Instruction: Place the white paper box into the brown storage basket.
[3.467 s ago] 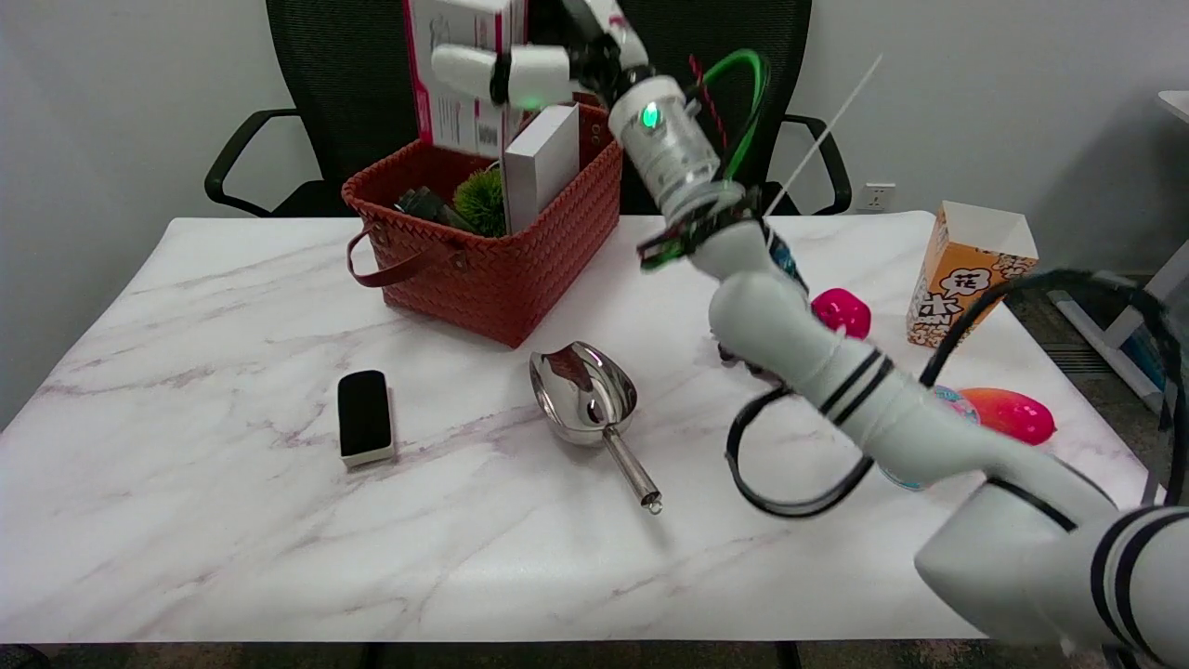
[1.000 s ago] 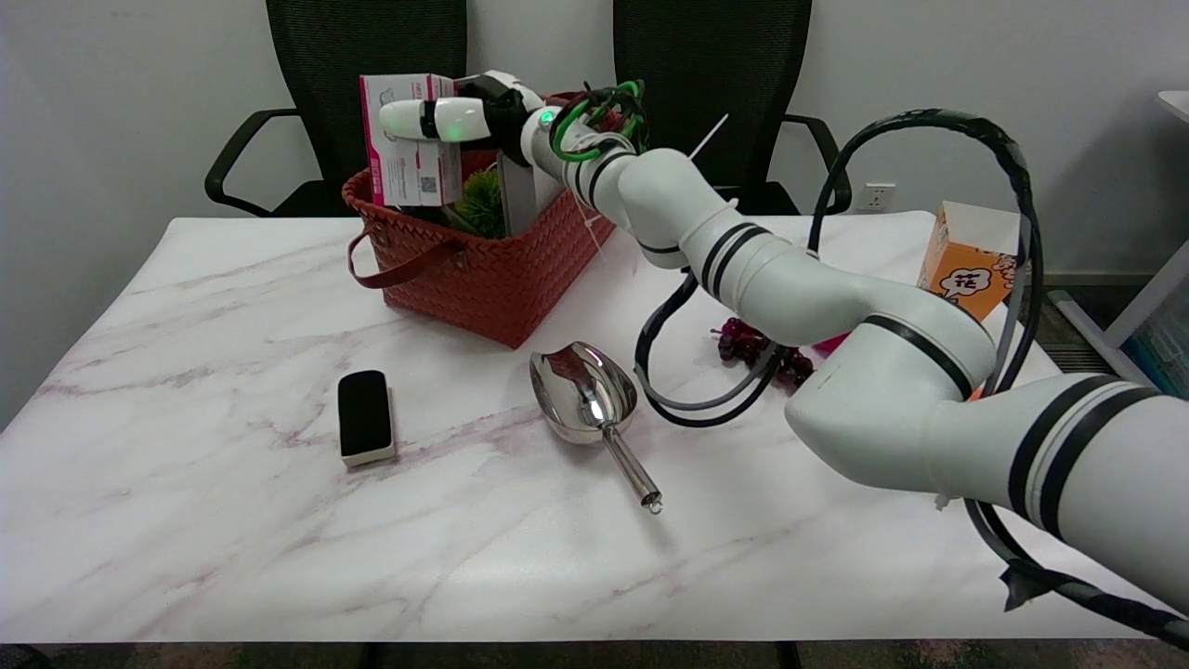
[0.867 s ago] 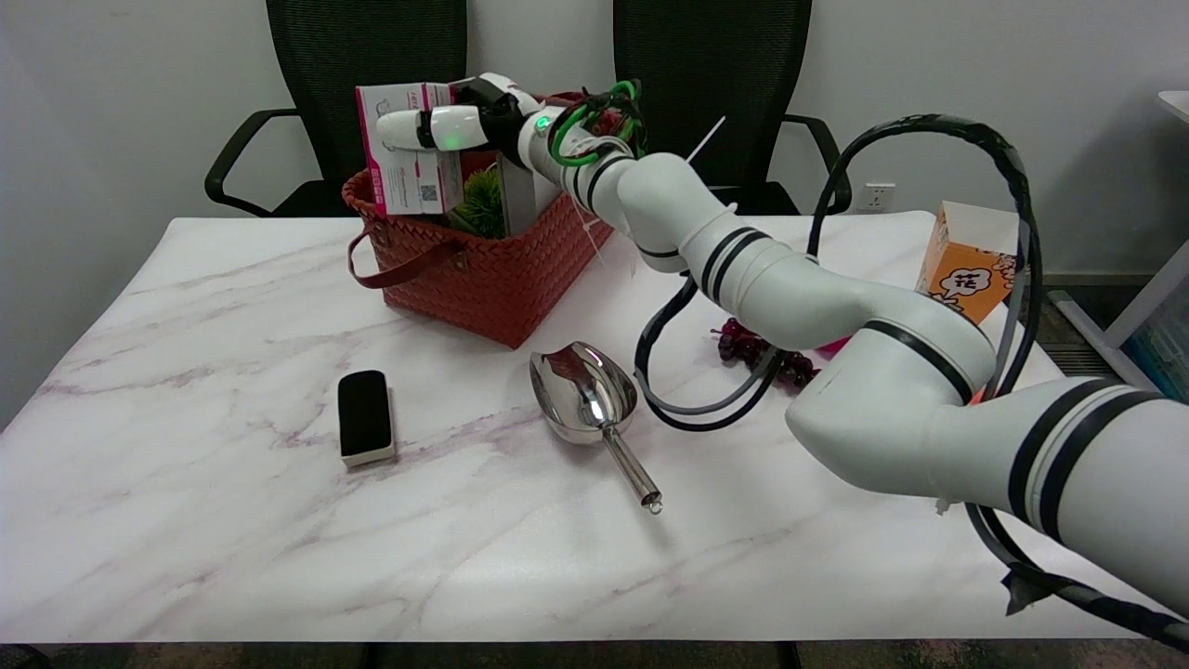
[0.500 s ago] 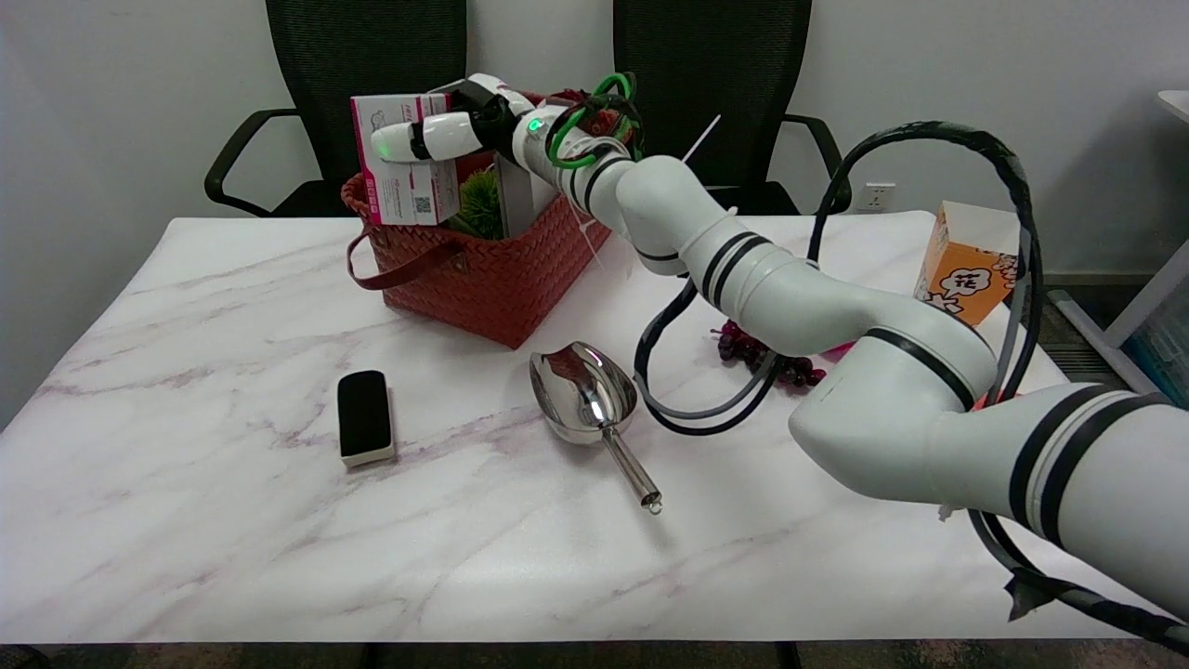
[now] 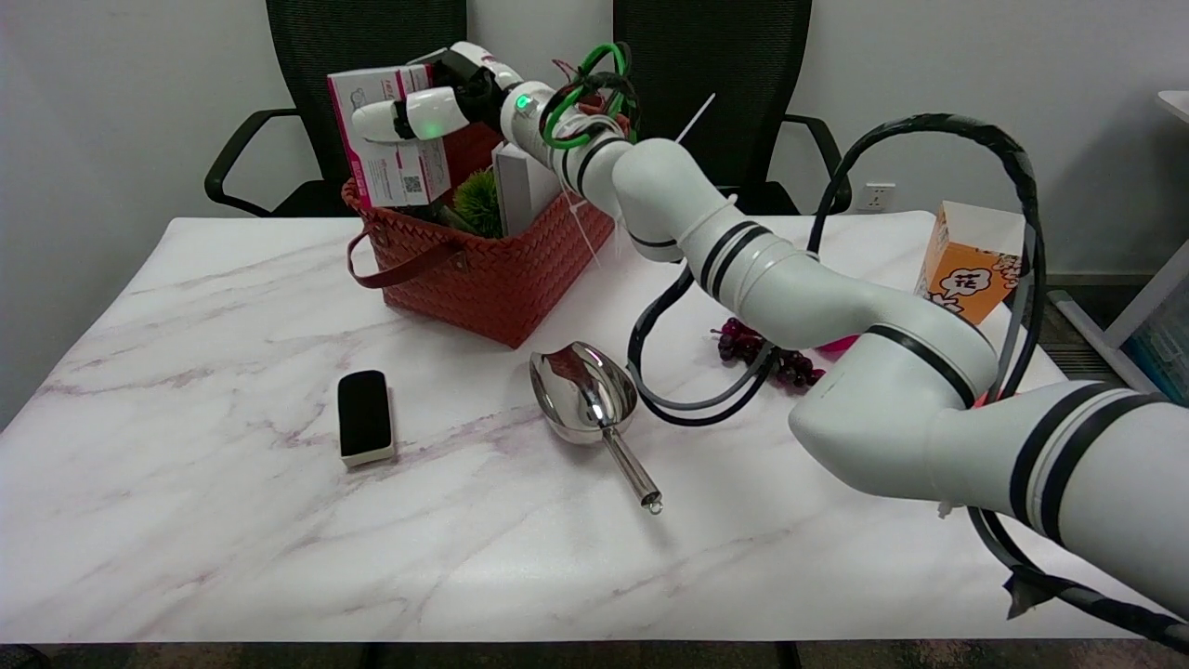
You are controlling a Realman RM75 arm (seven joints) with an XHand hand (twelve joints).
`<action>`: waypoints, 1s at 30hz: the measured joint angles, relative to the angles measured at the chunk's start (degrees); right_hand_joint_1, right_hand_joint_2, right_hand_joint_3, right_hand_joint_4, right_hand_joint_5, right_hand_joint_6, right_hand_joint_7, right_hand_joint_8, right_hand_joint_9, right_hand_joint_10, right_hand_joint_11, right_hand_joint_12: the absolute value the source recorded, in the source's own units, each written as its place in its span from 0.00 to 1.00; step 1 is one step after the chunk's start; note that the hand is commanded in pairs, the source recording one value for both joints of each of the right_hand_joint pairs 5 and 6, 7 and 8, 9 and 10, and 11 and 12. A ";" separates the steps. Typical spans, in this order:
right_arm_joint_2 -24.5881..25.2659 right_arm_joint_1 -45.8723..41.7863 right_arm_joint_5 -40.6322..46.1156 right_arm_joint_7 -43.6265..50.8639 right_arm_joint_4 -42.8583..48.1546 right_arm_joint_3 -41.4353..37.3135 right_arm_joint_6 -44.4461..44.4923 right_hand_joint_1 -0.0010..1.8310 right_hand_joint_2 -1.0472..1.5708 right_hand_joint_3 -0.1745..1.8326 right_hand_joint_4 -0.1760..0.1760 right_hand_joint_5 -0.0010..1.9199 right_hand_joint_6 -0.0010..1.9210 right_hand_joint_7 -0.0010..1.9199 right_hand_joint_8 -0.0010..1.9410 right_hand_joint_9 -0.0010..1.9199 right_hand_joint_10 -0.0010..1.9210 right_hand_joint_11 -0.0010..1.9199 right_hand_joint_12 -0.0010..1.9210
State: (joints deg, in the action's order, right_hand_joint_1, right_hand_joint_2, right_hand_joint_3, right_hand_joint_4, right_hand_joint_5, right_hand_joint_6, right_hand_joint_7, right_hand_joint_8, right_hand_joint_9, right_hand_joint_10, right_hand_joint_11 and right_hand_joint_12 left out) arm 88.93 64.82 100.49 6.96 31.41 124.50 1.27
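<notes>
Marble-patterned white counter [image 5: 232, 520] fills the view, with two black office chairs [image 5: 362, 56] and a pale wall behind its far edge. On the far left-centre of the counter stands the brown storage basket [image 5: 488, 274], woven, with a strap handle hanging on its near-left side. Inside it a grey-white box [image 5: 522, 186] stands upright against the right wall, a green tufted plant-like thing [image 5: 480, 200] sits beside that box, and something dark lies low at the left, too hidden to name.

Reaching in from the lower right, the right arm stretches across to the basket, and the right hand [image 5: 437, 98] holds the white paper box [image 5: 376, 149] over the basket's far-left corner. That box, white with pink edging and a printed code, is tilted, its lower end at about the rim's level; whether it touches the rim cannot be told. The fingers [image 5: 395, 116] lie across the box's near face, closed on it.

Near the middle of the counter lies a metal scoop [image 5: 585, 395], handle pointing toward the viewer, and left of it a black eraser block [image 5: 364, 415]. At the far right stands an orange popcorn carton [image 5: 971, 269], open-topped. Dark purple grapes [image 5: 766, 358] lie between cables beneath the arm.
</notes>
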 measured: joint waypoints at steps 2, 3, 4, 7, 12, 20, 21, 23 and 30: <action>-0.01 0.18 -0.02 0.28 0.29 -0.08 0.11 0.59 0.66 0.44 0.50 0.46 0.46 0.65 0.65 0.60 0.60 0.37 0.37; -0.03 0.25 -0.03 0.46 0.42 -0.12 0.17 0.59 0.66 0.44 0.50 0.46 0.46 0.65 0.65 0.60 0.60 0.37 0.37; -0.04 0.33 -0.04 0.69 0.53 -0.16 0.24 0.59 0.66 0.44 0.50 0.46 0.46 0.65 0.65 0.60 0.60 0.37 0.37; -0.08 0.53 -0.06 1.80 0.80 -0.26 0.42 0.59 0.66 0.44 0.50 0.46 0.46 0.65 0.65 0.60 0.60 0.37 0.37; -0.26 0.72 -0.08 5.00 1.03 -0.43 0.90 0.60 0.66 0.44 0.50 0.46 0.46 0.65 0.65 0.60 0.60 0.37 0.37; -0.63 0.95 -0.19 10.79 0.30 -0.62 2.13 0.60 0.64 0.44 0.50 0.45 0.45 0.65 0.65 0.60 0.60 0.37 0.37; -0.66 1.00 -0.26 11.62 0.16 -0.63 2.23 0.60 0.64 0.44 0.50 0.45 0.45 0.65 0.65 0.60 0.60 0.37 0.37; -0.71 1.03 -0.46 13.21 -0.03 -0.66 2.39 0.60 0.64 0.44 0.50 0.45 0.45 0.65 0.65 0.60 0.60 0.37 0.37; -0.91 1.07 -1.56 18.01 -0.66 -0.70 2.78 0.61 0.63 0.44 0.50 0.45 0.45 0.65 0.65 0.59 0.59 0.35 0.35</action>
State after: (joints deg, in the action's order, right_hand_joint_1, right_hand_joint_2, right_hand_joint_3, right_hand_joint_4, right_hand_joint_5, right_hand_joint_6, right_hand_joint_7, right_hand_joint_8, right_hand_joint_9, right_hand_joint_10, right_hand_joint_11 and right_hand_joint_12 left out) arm 88.02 65.89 98.93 24.98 30.75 123.80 4.05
